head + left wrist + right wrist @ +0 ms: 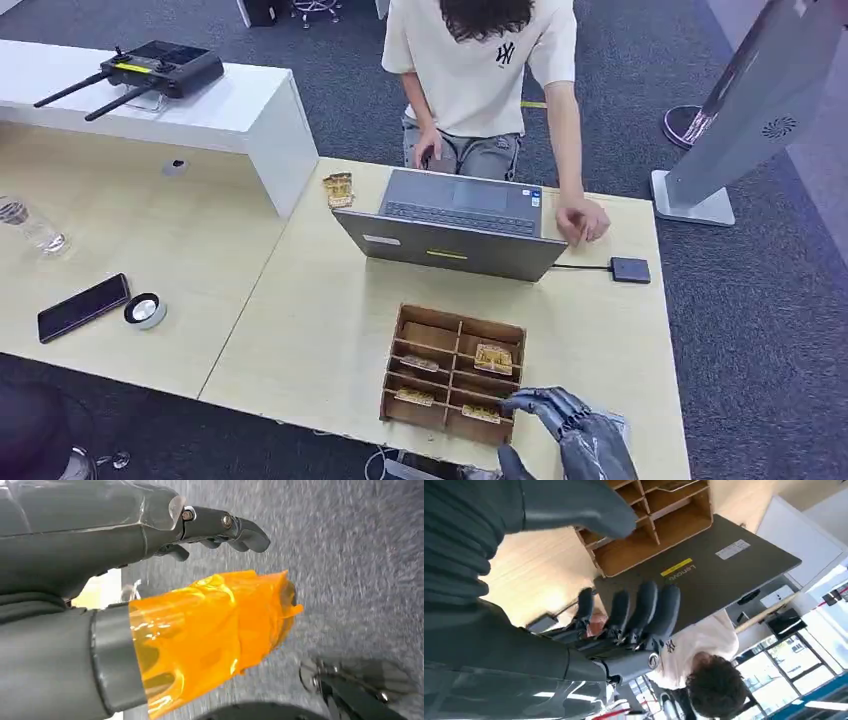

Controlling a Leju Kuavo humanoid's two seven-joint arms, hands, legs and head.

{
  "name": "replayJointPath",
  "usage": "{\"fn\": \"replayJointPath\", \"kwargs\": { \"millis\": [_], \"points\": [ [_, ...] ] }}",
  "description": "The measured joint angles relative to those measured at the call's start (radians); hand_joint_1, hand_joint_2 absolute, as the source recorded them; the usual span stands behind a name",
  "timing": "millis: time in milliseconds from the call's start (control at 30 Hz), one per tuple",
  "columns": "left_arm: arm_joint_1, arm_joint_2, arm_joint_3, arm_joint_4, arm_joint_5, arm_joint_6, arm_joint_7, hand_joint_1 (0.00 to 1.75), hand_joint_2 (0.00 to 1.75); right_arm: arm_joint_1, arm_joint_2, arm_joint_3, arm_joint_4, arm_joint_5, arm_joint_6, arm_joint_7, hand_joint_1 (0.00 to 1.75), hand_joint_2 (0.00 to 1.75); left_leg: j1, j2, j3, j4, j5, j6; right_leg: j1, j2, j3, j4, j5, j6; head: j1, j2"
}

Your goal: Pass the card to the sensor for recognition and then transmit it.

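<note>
A wooden compartment box (455,370) stands near the table's front edge, with gold-patterned cards in several compartments; one card (481,412) lies in the near right compartment. My right hand (560,415) hovers at the box's near right corner, fingertips just beside that card, holding nothing. In the right wrist view the right hand (634,615) has its fingers apart over the box (659,510) and the laptop lid (704,575). The small black sensor (630,269) lies to the right of the laptop (460,225), joined by a cable. My left hand (200,580), thumb wrapped in orange tape, hangs over grey carpet and holds nothing.
A person sits behind the table with one hand (583,220) resting near the sensor. More cards (339,189) lie left of the laptop. On the left table are a phone (83,306), a round puck (145,310) and a glass (30,228). A stand (745,110) rises at right.
</note>
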State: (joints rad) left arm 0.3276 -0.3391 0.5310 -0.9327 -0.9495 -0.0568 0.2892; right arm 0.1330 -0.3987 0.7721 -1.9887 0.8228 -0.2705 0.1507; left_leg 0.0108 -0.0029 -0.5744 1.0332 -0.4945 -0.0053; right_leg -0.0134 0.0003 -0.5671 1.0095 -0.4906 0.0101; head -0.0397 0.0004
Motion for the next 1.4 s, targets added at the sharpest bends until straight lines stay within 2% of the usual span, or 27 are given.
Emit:
{"fn": "replayJointPath", "kwargs": {
  "millis": [33, 167, 300, 367, 467, 633, 800, 867, 1133, 1167, 1400],
  "points": [
    [0.000, 0.000, 0.004, 0.000, -0.007, -0.003, -0.002, 0.00, 0.00, -0.004, 0.003, 0.000, 0.004, 0.012, 0.003, 0.004, 0.52, 1.75, 0.000, 0.000, 0.000, 0.000, 0.000, 0.000, 0.000, 0.000, 0.000, 0.000, 0.000, 0.000, 0.000, 0.000],
    [0.000, 0.000, 0.011, 0.000, -0.021, -0.007, -0.005, 0.00, 0.00, -0.019, 0.025, 0.001, 0.036, 0.064, 0.014, 0.015, 0.59, 1.75, 0.000, 0.000, 0.000, 0.000, 0.000, 0.000, 0.000, 0.000, 0.000, 0.000, 0.000, 0.000, 0.000, 0.000],
    [-0.001, 0.000, 0.021, 0.000, -0.034, -0.011, -0.005, 0.00, 0.00, -0.031, 0.052, 0.001, 0.087, 0.102, 0.010, 0.020, 0.75, 1.75, 0.000, 0.000, 0.000, 0.000, 0.000, 0.000, 0.000, 0.000, 0.000, 0.000, 0.000, 0.000, 0.000, 0.000],
    [-0.002, 0.000, 0.027, 0.000, -0.049, -0.013, -0.011, 0.00, 0.00, -0.039, 0.066, 0.001, 0.117, 0.132, 0.008, 0.024, 0.70, 1.75, 0.000, 0.000, 0.000, 0.000, 0.000, 0.000, 0.000, 0.000, 0.000, 0.000, 0.000, 0.000, 0.000, 0.000],
    [-0.006, 0.000, 0.036, 0.000, -0.069, -0.015, -0.023, 0.00, 0.00, -0.051, 0.084, 0.002, 0.153, 0.163, 0.010, 0.031, 0.79, 1.75, 0.000, 0.000, 0.000, 0.000, 0.000, 0.000, 0.000, 0.000, 0.000, 0.000, 0.000, 0.000, 0.000, 0.000],
    [-0.013, 0.001, 0.056, 0.005, -0.099, -0.010, -0.053, 0.00, 0.00, -0.073, 0.114, 0.001, 0.198, 0.208, 0.020, 0.042, 0.75, 1.75, 0.000, 0.000, 0.000, 0.000, 0.000, 0.000, 0.000, 0.000, 0.000, 0.000, 0.000, 0.000, 0.000, 0.000],
    [-0.024, 0.005, 0.076, 0.016, -0.121, -0.008, -0.062, 0.00, 0.00, -0.101, 0.146, 0.001, 0.236, 0.233, 0.035, 0.051, 0.82, 1.75, 0.000, 0.000, 0.000, 0.000, 0.000, 0.000, 0.000, 0.001, 0.000, 0.000, 0.000, 0.000, 0.000, 0.000],
    [-0.025, 0.006, 0.080, 0.019, -0.122, -0.008, -0.065, 0.00, 0.00, -0.111, 0.158, 0.001, 0.248, 0.237, 0.040, 0.058, 0.91, 1.75, 0.000, 0.000, 0.000, 0.000, 0.000, 0.000, 0.000, 0.000, 0.000, 0.000, 0.000, 0.000, 0.000, 0.000],
    [-0.029, 0.006, 0.088, 0.028, -0.125, -0.006, -0.069, 0.00, 0.00, -0.136, 0.187, 0.001, 0.277, 0.240, 0.049, 0.059, 0.91, 1.75, 0.000, 0.000, 0.000, 0.000, 0.000, 0.000, 0.000, 0.000, 0.000, 0.000, 0.000, 0.000, 0.000, 0.000],
    [-0.030, 0.006, 0.092, 0.029, -0.126, -0.006, -0.069, 0.00, 0.00, -0.140, 0.190, 0.001, 0.282, 0.240, 0.050, 0.060, 0.82, 1.75, 0.000, 0.000, 0.000, 0.000, 0.000, 0.000, 0.000, 0.001, 0.000, 0.000, 0.000, 0.000, 0.000, 0.000],
    [-0.034, 0.008, 0.105, 0.039, -0.130, -0.005, -0.071, 0.00, 0.00, -0.151, 0.199, 0.002, 0.308, 0.244, 0.055, 0.077, 0.86, 1.75, 0.000, 0.000, 0.000, 0.000, 0.000, 0.000, 0.000, 0.001, 0.000, 0.000, 0.000, 0.000, 0.000, 0.000]
  ]
}}
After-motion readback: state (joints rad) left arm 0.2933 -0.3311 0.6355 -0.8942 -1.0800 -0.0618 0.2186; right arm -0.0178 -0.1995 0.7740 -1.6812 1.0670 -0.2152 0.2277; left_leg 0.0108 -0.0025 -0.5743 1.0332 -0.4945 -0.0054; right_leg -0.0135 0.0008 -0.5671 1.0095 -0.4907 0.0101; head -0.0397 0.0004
